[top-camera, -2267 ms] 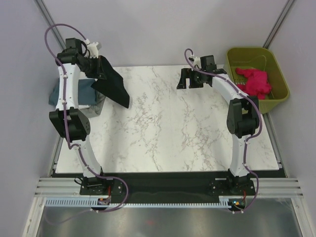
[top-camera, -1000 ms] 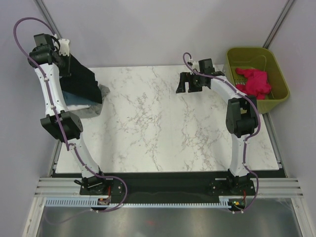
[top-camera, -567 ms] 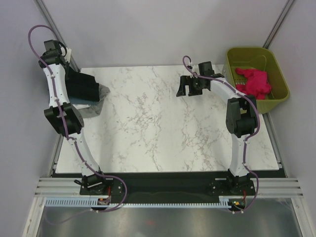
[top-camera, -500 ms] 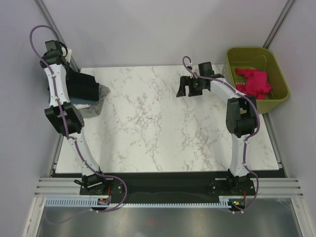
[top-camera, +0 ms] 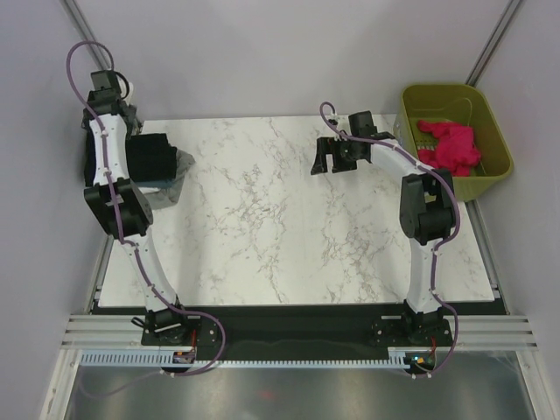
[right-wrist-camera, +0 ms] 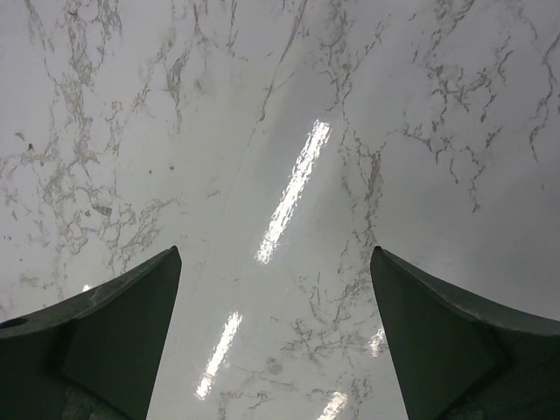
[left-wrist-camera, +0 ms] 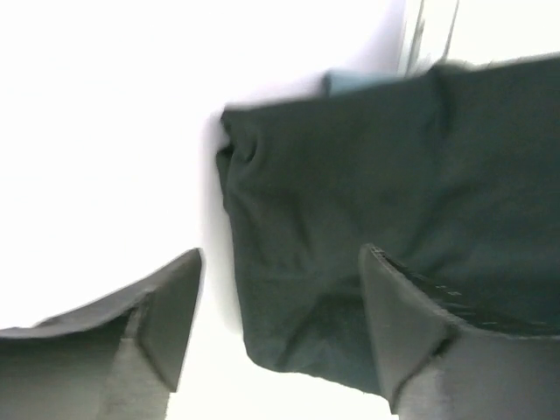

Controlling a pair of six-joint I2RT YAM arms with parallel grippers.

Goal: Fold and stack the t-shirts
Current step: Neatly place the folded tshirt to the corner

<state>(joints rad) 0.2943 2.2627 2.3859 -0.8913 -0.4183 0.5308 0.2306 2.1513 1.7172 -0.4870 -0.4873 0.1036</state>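
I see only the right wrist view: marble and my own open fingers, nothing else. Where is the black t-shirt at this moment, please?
Observer: The black t-shirt lies folded at the far left edge of the table, far from your right gripper.
Operator: Does the left gripper hold it?
Observer: No. The left gripper hangs open over it, and no cloth seems pinched between the fingers.
Operator: Is anything under the shirt?
Observer: Yes, it lies on a pile: grey cloth shows at its right side, and a teal-blue edge peeks out behind it in the left wrist view.
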